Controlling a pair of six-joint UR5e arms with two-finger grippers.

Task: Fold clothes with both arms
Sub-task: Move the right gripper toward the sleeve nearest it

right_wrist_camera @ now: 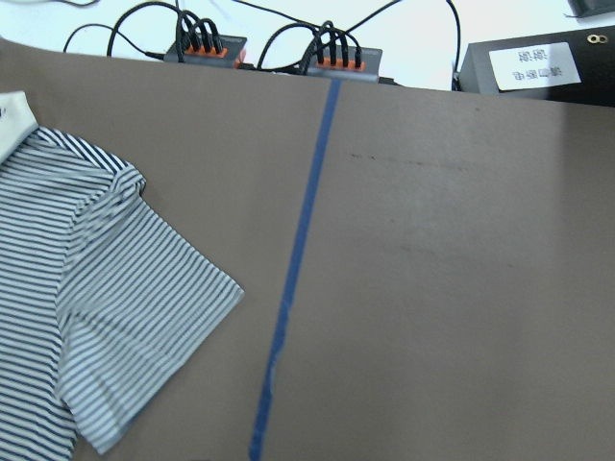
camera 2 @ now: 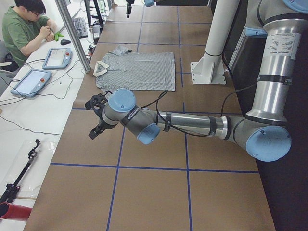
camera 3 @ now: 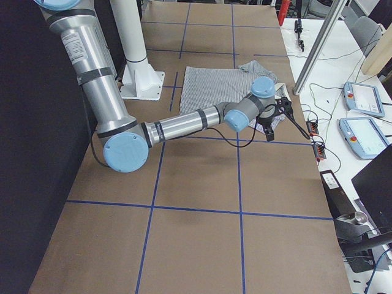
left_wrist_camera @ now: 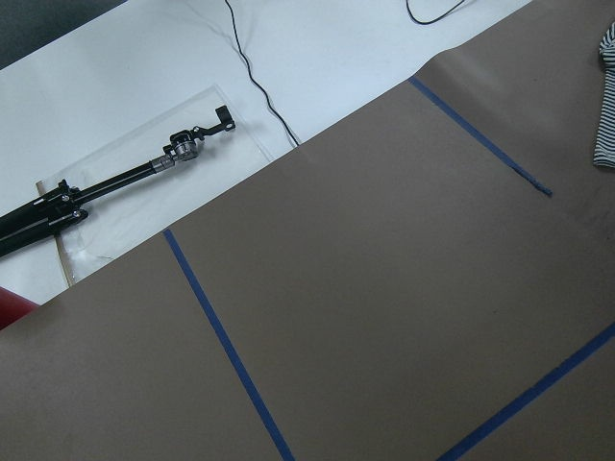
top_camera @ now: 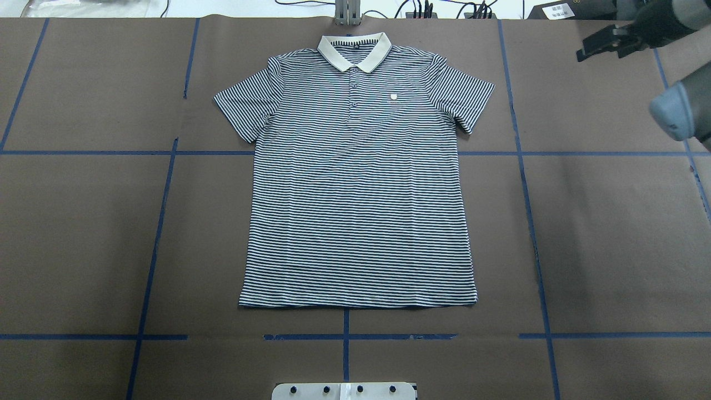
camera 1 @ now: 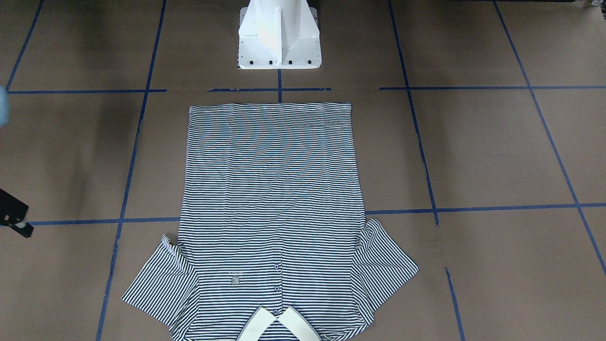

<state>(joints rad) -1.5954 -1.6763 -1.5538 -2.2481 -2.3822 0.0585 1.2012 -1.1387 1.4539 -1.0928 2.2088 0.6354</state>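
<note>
- Since the polo shirt (top_camera: 358,183) lies flat and face up in the middle of the tabletop (top_camera: 611,233), with buttons and chest logo showing, no fold is judged to have been started.
- The collar (top_camera: 354,49) is set toward the far edge, away from the robot. The hem (top_camera: 358,304) is turned toward the white pedestal (camera 1: 279,35).
- Both sleeves are spread sideways. The layout is judged deliberate, with one side of the garment offered to each arm.
- The cloth is noted as smooth, with slight rumpling only where the sleeves meet the body.
- The right fingers (top_camera: 597,47) are held above the tabletop beyond the right-hand sleeve (top_camera: 464,94), apart from it, near the far edge. Whether they are spread or closed cannot be told, and nothing is seen in them.
- The left fingers (camera 2: 98,118) are held over bare paper, well apart from the shirt on its other side. They are shown only from the table's end, so their state cannot be told.
- Both arms are judged to be kept clear so that the garment is left unobstructed.
- Surface: the tabletop is covered in matte brown paper, and a grid is marked on it in blue tape (top_camera: 533,233).
- Room: a white bench (camera 2: 29,115) runs along the far edge.
- Cables and connector blocks with orange plugs (right_wrist_camera: 207,46) are laid out on the bench, along with two teach pendants (camera 2: 31,82) and a long black tool (left_wrist_camera: 106,192).
- A seated person (camera 2: 24,31) is noted at the bench.
</note>
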